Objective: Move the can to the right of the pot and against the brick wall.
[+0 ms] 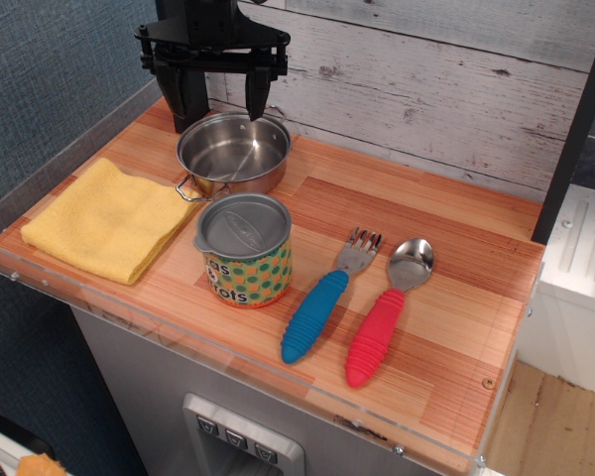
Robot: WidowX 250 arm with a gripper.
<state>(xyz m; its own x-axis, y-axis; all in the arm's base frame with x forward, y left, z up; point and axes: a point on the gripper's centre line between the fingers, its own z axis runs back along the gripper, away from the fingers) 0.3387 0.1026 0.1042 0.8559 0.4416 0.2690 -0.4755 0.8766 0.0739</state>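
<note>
Can label fragments: "as", "ots", dotted yellow.

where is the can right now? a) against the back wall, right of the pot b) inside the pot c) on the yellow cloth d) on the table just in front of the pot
d: the can stands upright on the table just in front of the pot, well short of the back wall, with the yellow cloth to its left and the gripper open above the pot.
</note>
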